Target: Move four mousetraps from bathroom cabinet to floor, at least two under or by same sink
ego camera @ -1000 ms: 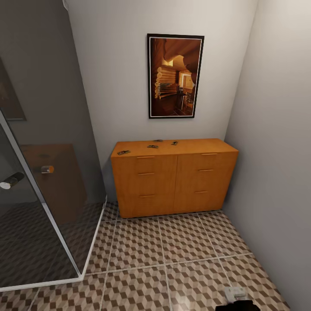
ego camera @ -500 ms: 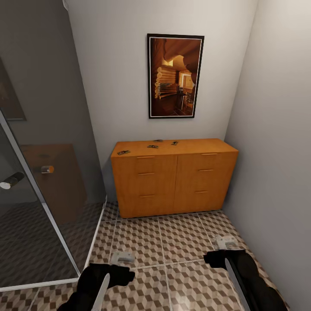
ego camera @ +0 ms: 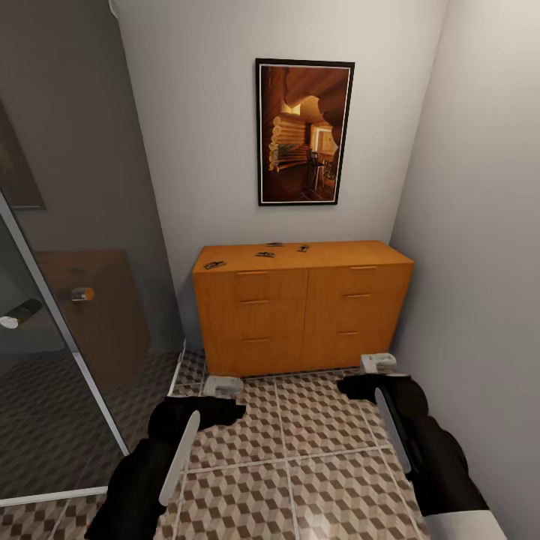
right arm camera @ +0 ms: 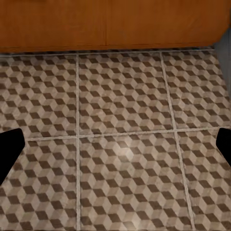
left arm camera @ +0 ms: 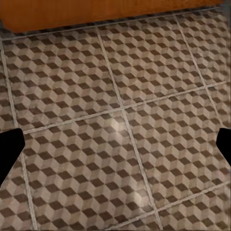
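Head view: both arms have risen into frame within the last second, the left gripper (ego camera: 223,386) and right gripper (ego camera: 377,364) now low before the cabinet (ego camera: 301,307), well below the four mousetraps (ego camera: 265,255) on its top; their finger spread cannot be told here. The reach looks only begun.

Left wrist view: the fingertips (left arm camera: 9,147) stand wide and empty over the bathroom floor (left arm camera: 115,125).

Right wrist view: the fingers (right arm camera: 9,147) are wide too, cabinet front beyond them.
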